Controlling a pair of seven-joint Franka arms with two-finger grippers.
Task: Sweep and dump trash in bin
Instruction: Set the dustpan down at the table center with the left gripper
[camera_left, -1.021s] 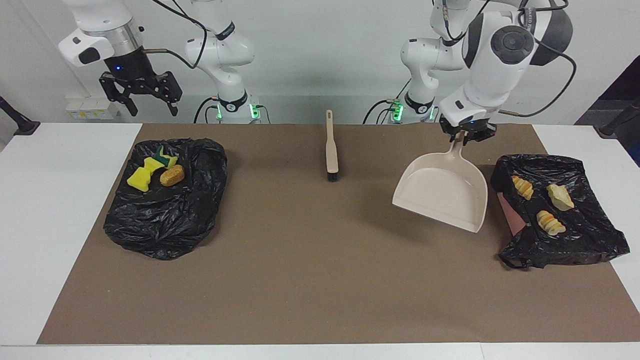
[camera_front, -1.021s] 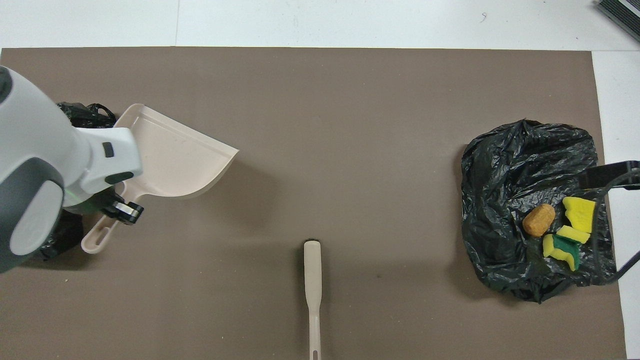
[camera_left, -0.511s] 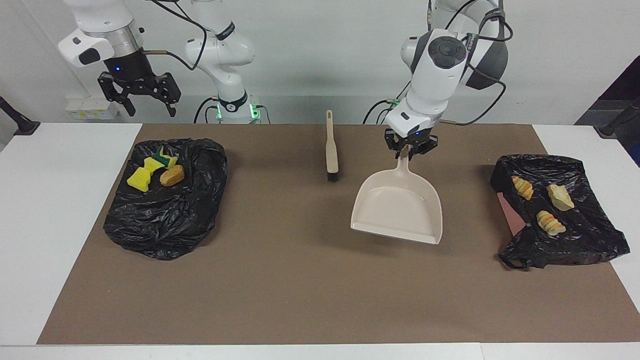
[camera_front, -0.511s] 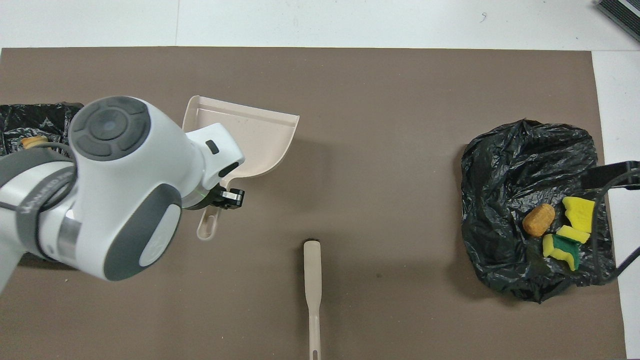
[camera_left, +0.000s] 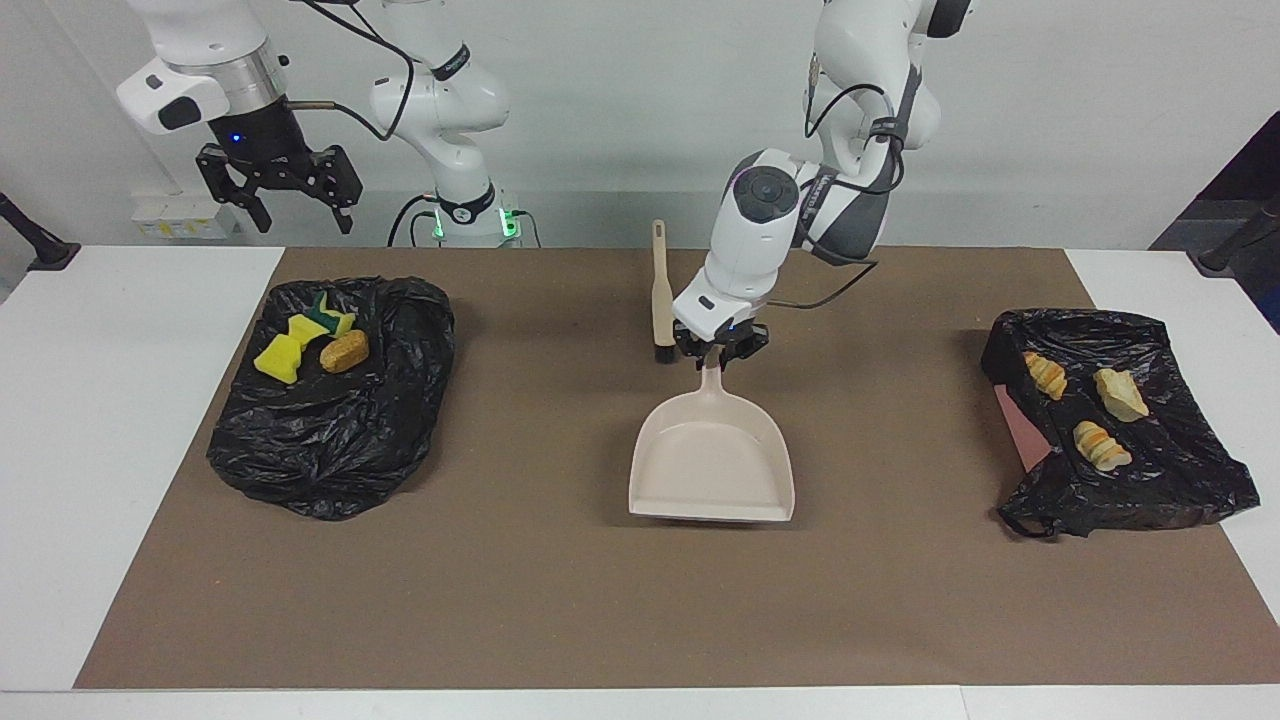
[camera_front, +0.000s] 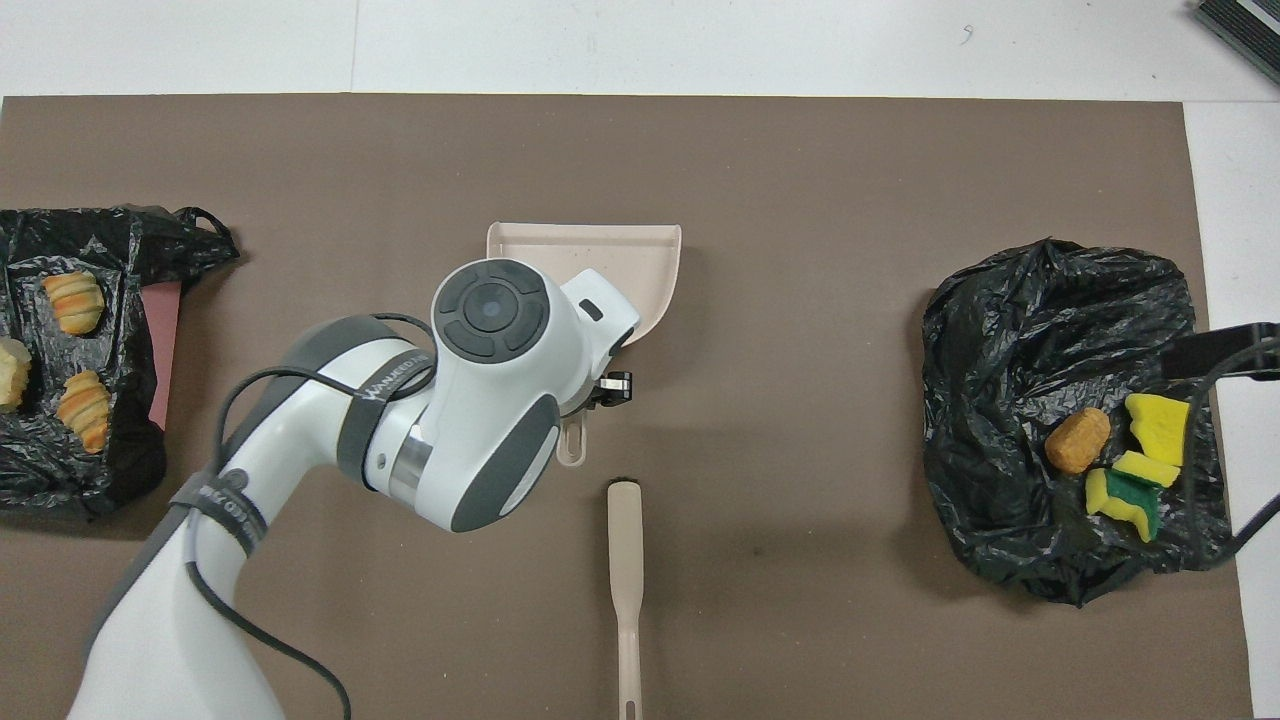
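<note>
My left gripper (camera_left: 722, 352) is shut on the handle of the beige dustpan (camera_left: 712, 455), which is over the middle of the brown mat with its mouth low and pointing away from the robots. It also shows in the overhead view (camera_front: 620, 262). The beige brush (camera_left: 662, 300) lies on the mat beside the dustpan's handle, nearer to the robots. Yellow sponge bits (camera_left: 285, 350) and a brown oval lump (camera_left: 344, 351) lie on a black bag (camera_left: 330, 440) at the right arm's end. Two striped croissants and a pale piece of bread lie on another black bag (camera_left: 1170, 475) at the left arm's end. My right gripper (camera_left: 280, 195) waits open, high over the table edge by the first bag.
A reddish edge (camera_left: 1020, 425) shows under the bag at the left arm's end. The brown mat (camera_left: 560, 600) covers most of the white table (camera_left: 120, 450). The left arm's wrist hides part of the dustpan in the overhead view.
My left arm has carried the dustpan from beside the bag at its own end to the middle of the mat and lowered it. The right gripper has stayed put.
</note>
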